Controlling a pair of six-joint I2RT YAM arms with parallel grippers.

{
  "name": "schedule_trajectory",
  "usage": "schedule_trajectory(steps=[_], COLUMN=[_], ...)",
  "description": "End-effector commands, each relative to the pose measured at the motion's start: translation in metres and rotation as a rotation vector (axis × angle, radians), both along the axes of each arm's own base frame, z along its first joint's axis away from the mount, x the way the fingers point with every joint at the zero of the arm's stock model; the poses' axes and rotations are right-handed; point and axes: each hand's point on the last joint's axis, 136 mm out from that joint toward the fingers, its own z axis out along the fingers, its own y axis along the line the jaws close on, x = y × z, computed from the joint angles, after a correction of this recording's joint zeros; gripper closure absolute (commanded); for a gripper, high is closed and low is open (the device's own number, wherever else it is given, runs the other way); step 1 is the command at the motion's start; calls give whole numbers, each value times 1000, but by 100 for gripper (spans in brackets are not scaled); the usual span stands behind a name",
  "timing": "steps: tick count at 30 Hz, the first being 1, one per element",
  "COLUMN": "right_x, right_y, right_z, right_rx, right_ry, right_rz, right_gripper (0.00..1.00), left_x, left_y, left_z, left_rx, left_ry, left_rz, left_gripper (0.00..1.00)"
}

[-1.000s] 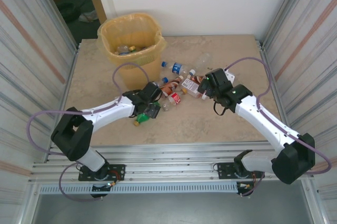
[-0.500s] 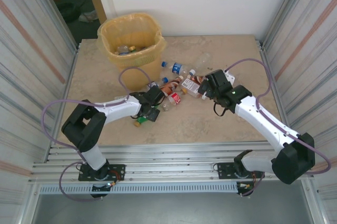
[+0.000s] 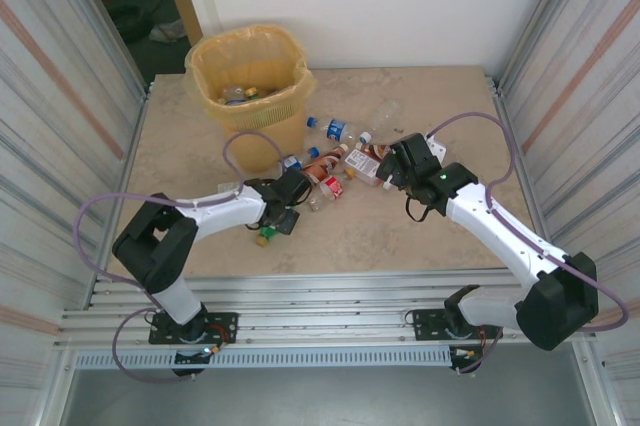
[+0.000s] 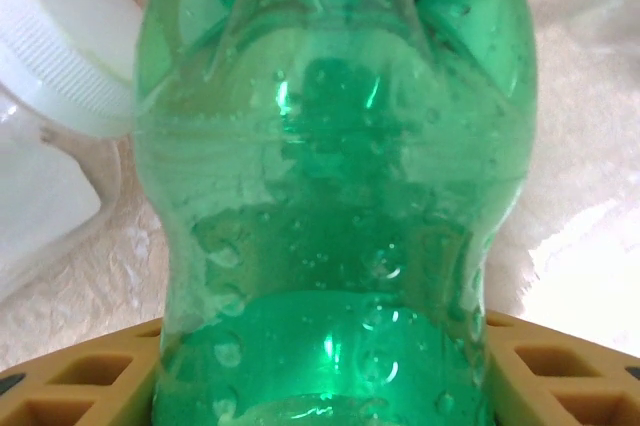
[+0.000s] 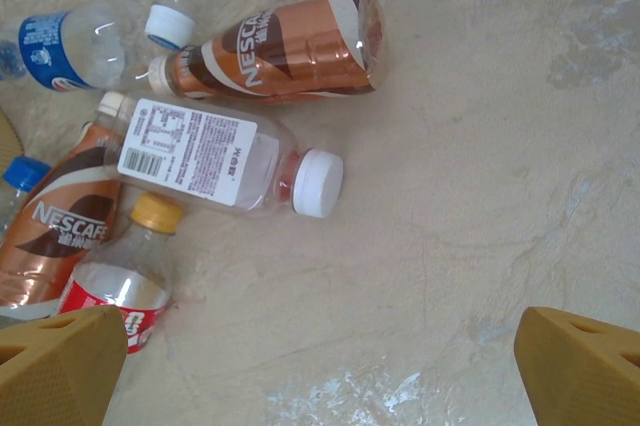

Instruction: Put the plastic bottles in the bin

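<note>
Green plastic sits right at the left tool [image 3: 284, 210], says the first watcher. The green bottle [image 4: 330, 196] lies between its yellow fingers [image 4: 70, 386], one on each side and close against it, on the worktop [image 3: 400, 236] nearer the arms than the bin [image 3: 300, 58] and a little to its right.

Does that tool pinch it? asks the second.

It does, the first answers. The fingers have closed on the bottle and press against it. A clear bottle with a white cap [image 4: 60, 46] lies just beside the green one.

And the right tool [image 5: 320, 366]?

Spread wide and holding nothing, says the first. It hangs over bare worktop, farther right of the bin than the left tool, at the edge of the bottle heap.

What lies in that heap?

All on their sides, right of the bin: a brown-labelled coffee bottle [image 5: 290, 46], a clear one with a white label and white cap [image 5: 220, 161] just beside it, a blue-labelled bottle [image 5: 70, 46], a second brown one [image 5: 55, 226], and a red-labelled bottle with a yellow cap [image 5: 125, 286].

And the bin itself?

Upright, lined with a yellowish bag, the first replies, with a few bottles [image 3: 238, 94] already at its bottom.
</note>
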Motion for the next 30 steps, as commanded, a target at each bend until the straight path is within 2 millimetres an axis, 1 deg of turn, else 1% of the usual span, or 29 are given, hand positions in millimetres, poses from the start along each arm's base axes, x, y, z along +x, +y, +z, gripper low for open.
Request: schedule_trajectory(steps=[1, 4, 7, 10, 12, 13, 14, 17, 19, 21, 26, 27, 29, 30], right_x=[-3, -3, -4, -6, -8, -9, -10, -11, -13, -13, -15, -15, -16, -17], right_y=[-9, -9, -10, -13, -15, -17, -18, -20, -21, -22, -23, -24, -26, -27], right_z=[2, 3, 4, 5, 6, 7, 8, 11, 11, 12, 15, 17, 19, 20], right_rx=[4, 5, 7, 8, 8, 9, 8, 11, 12, 13, 13, 12, 4, 1], right_ry=[-11, -16, -26, -37, -45, -49, -54, -67, -69, -73, -77, -79, -82, -84], right_rz=[-42, -44, -45, -52, -57, -60, -63, -70, -71, -74, -77, -76, -76, -78], right_gripper=[2, 2, 2, 2, 2, 2, 2, 2, 2, 2, 2, 2, 2, 2], left_x=[-8, -11, -12, -10, -7, -7, -5, 0, 5, 16, 44, 51, 64, 73], left_y=[1, -6, -12, -21, -25, -28, -29, -33, -34, -30, -21, -18, -16, -11], left_z=[30, 59, 95, 143, 181, 196, 217, 267, 294, 324, 382, 393, 408, 417], left_rx=[-8, -53, -135, -245, -309, -333, -359, -378, -349, -320, -333, -323, -309, -299], left_ry=[-52, -105, -178, -277, -367, -406, -461, -607, -684, -766, -903, -922, -935, -947], left_rz=[-1, -25, -42, -84, -131, -156, -184, -273, -325, -346, -410, -430, -484, -494], left_gripper=[50, 51, 51, 54, 55, 55, 55, 55, 55, 55, 55, 55, 55, 55])
